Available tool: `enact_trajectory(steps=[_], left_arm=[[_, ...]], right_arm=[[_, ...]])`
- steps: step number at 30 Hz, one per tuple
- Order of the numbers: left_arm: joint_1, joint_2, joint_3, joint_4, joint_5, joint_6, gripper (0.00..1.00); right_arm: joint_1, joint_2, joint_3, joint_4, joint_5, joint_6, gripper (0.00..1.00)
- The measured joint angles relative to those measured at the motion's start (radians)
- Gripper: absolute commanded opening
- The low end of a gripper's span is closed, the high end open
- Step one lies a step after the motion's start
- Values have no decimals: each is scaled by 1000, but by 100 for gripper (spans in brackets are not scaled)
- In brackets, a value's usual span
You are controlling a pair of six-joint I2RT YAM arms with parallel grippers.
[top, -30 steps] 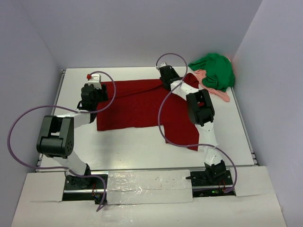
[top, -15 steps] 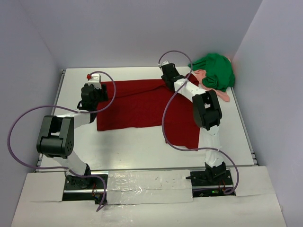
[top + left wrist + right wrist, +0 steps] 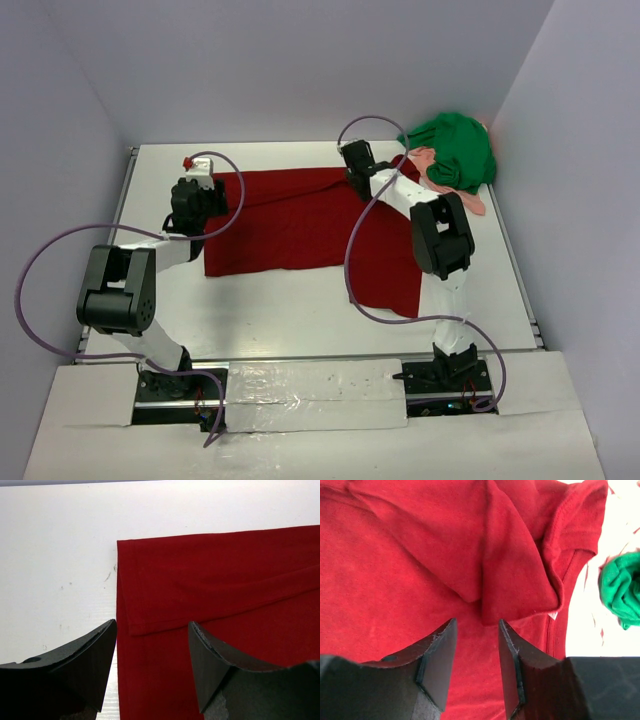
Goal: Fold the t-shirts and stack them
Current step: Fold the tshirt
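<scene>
The white table (image 3: 280,300) carries all 3 pieces, and none of them is folded to a finished shape, so I judge the task to be at an early stage, with no stack begun.

The dark red t-shirt (image 3: 290,220), the largest, lies spread across the middle of the table. It is mostly flat, and 1 part runs down toward the near right. The left wrist view shows a strip along its far edge already turned over onto the body. At its right end the cloth is rumpled, with a loose flap and a hemmed edge.

The green t-shirt (image 3: 455,150) sits bunched in the far right corner, untouched by either arm. The salmon-pink cloth (image 3: 470,203) pokes out from under it on the near side.

The left gripper (image 3: 152,625) stands wide over the red shirt's left edge, holding nothing. The right gripper (image 3: 476,622) stands narrow just at the tip of the rumpled flap. I cannot tell whether its fingertips pinch any cloth.
</scene>
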Motion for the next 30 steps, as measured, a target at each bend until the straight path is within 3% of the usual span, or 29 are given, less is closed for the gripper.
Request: enact_trajectory(steps=[17,30], left_arm=[[0,-2,0,0,0,0,67],[0,-3,-2,0,0,0,67]], right_arm=[[-13,-2,28,-48,-150,32,35],[-13,63,138,-90,-153,28,32]])
